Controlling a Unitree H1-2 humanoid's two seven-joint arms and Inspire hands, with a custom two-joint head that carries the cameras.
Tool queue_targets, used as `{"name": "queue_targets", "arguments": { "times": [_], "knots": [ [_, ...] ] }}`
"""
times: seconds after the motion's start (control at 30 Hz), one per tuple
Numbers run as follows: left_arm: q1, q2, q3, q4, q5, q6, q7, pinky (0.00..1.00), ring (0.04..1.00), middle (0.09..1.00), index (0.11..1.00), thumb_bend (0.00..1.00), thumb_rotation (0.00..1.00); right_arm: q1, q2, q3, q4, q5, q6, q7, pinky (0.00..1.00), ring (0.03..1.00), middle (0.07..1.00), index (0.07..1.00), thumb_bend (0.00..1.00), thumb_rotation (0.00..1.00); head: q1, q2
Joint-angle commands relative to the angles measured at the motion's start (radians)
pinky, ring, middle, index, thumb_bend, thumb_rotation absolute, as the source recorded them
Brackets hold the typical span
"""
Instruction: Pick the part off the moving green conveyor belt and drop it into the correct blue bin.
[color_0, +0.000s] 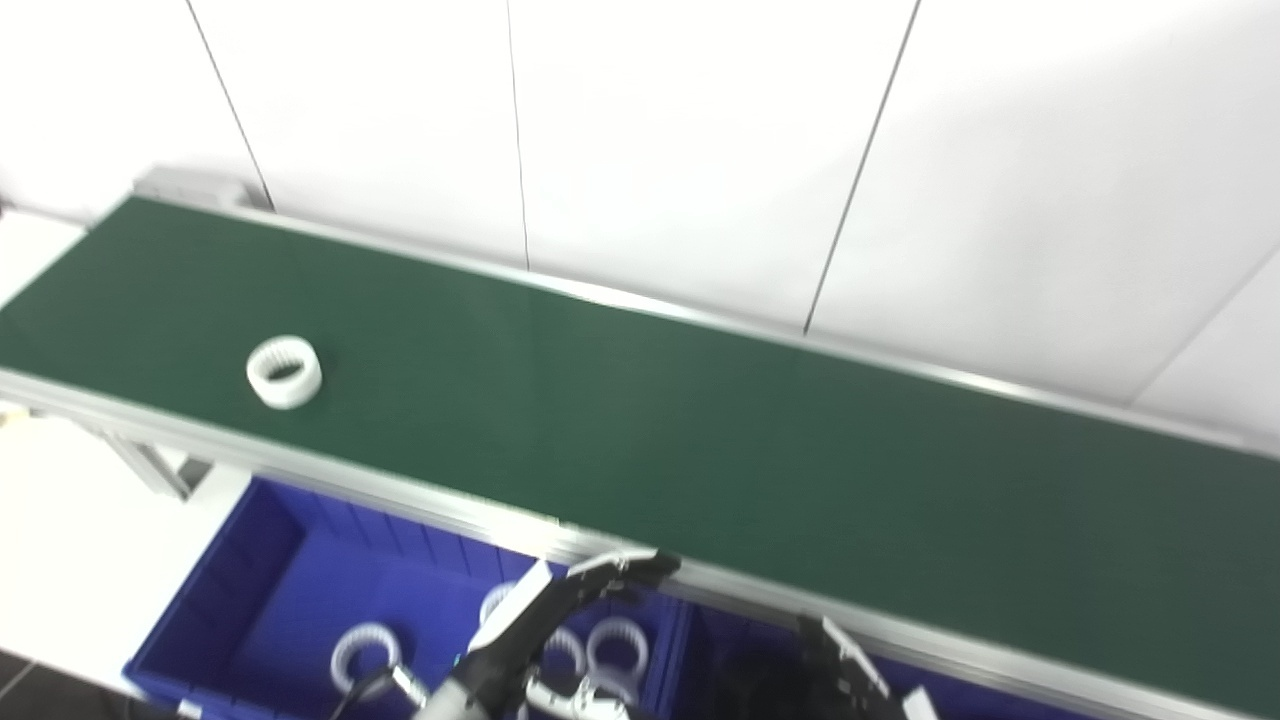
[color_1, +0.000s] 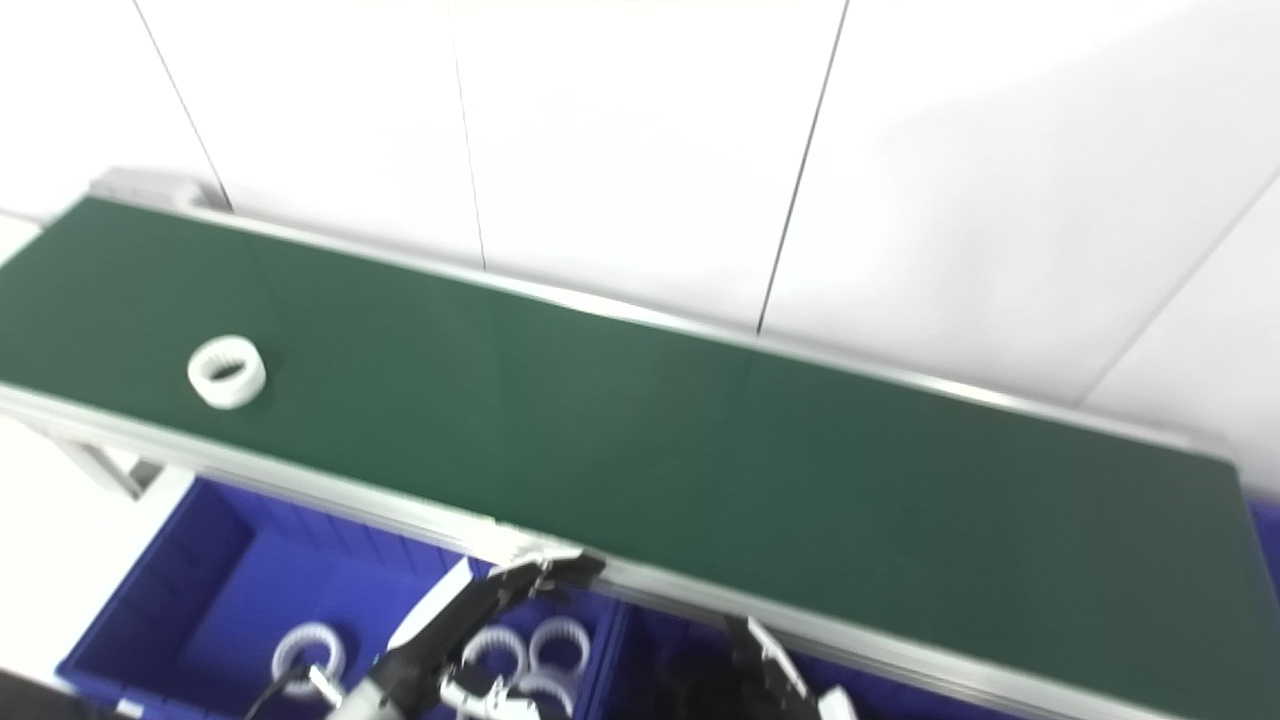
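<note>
belt (color_0: 640, 420): we see matt dark green, smooth, rubbery look
belt frame (color_0: 330, 475): we read brushed silver metal
ring part (color_0: 284, 372): white plastic, ribbed inside
bin (color_0: 235, 590): glossy blue plastic
wall (color_0: 690, 130): smooth white panels, slight sheen
left hand (color_0: 560, 620): black and white hard plastic, we think

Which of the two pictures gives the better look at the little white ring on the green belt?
The left eye view: the white ring lies further from the picture's edge there. The right eye view shows the same ring nearer the left border.
</note>
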Motion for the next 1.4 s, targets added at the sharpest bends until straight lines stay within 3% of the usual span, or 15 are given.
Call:
{"name": "queue_targets", "arguments": {
  "times": [0.0,0.4,0.53,0.67,0.87,1.0,1.23,1.37],
  "knots": [
    [-0.013,0.015,0.003,-0.038,-0.021,-0.04,0.025,0.72,0.811,0.841,0.811,1.0,0.3,-0.015,0.012,0.004,-0.002,0.007,-0.068,-0.023,0.75,0.831,0.86,0.882,0.94,0.18,-0.004,-0.01],
    [-0.057,0.007,0.058,-0.195,-0.034,-0.039,0.058,0.69,0.781,0.825,0.8,1.0,0.26,-0.033,0.035,0.011,0.036,0.003,-0.068,-0.04,0.75,0.842,0.863,0.883,0.97,0.18,-0.012,-0.049],
    [-0.086,-0.029,0.125,-0.238,0.005,-0.035,0.092,0.71,0.796,0.818,0.797,0.99,0.33,-0.036,0.04,0.01,0.043,0.0,-0.072,-0.045,0.74,0.838,0.864,0.876,0.97,0.16,-0.01,-0.055],
    [-0.118,-0.054,0.189,-0.274,0.105,0.024,0.115,0.77,0.828,0.847,0.831,0.93,0.42,-0.041,0.044,0.009,0.057,0.003,-0.083,-0.05,0.73,0.831,0.859,0.873,0.98,0.15,-0.012,-0.059],
    [-0.164,-0.086,0.256,-0.287,0.222,0.094,0.158,0.84,0.87,0.868,0.852,0.85,0.47,-0.051,0.042,0.009,0.074,0.01,-0.097,-0.055,0.72,0.83,0.86,0.873,0.99,0.13,-0.02,-0.062],
    [-0.179,-0.098,0.282,-0.268,0.254,0.117,0.18,0.88,0.891,0.89,0.872,0.81,0.45,-0.053,0.04,0.009,0.081,0.02,-0.112,-0.058,0.71,0.823,0.856,0.869,0.99,0.12,-0.023,-0.063],
    [-0.202,-0.117,0.321,-0.226,0.329,0.168,0.245,0.89,0.915,0.924,0.901,0.81,0.39,-0.056,0.034,0.006,0.081,0.008,-0.111,-0.058,0.69,0.815,0.852,0.863,0.99,0.13,-0.018,-0.067],
    [-0.222,-0.101,0.326,-0.2,0.348,0.22,0.234,0.92,0.948,0.957,0.93,0.8,0.43,-0.056,0.032,0.005,0.088,0.019,-0.119,-0.055,0.7,0.817,0.853,0.863,1.0,0.14,-0.019,-0.067]
  ]
}}
